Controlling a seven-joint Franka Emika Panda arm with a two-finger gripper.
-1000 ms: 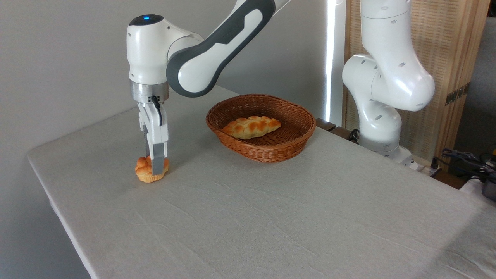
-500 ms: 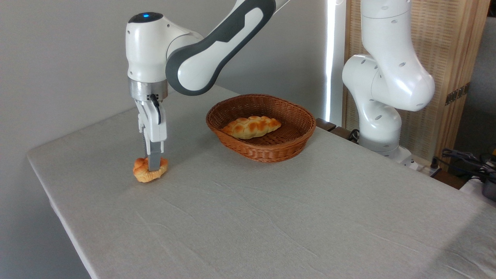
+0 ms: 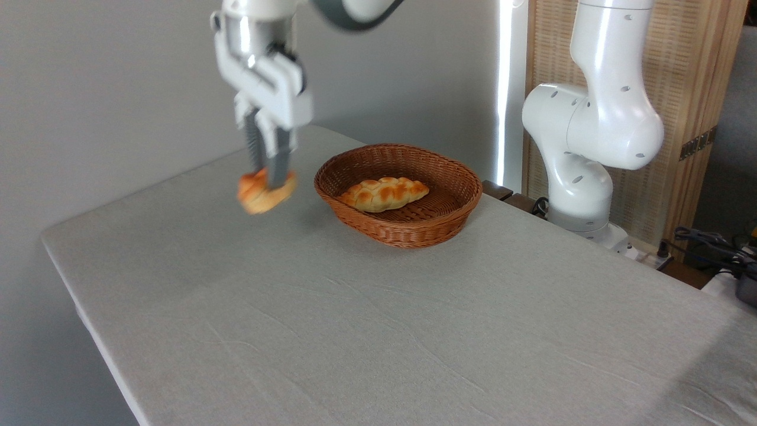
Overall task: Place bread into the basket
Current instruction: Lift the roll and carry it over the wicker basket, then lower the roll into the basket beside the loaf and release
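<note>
Bread (image 3: pixel 265 193) pinched between closed end effector (image 3: pixel 269 177) fingers, airborne, left of basket (image 3: pixel 414 228).

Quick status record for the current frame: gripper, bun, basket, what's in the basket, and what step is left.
gripper: shut on the bun, raised above the table
bun: held in the air, blurred by motion, left of the basket
basket: upright on the table, right of the bun
basket contents: one braided loaf, lying flat
remaining step: bun not yet over the basket; carry it right and release
</note>
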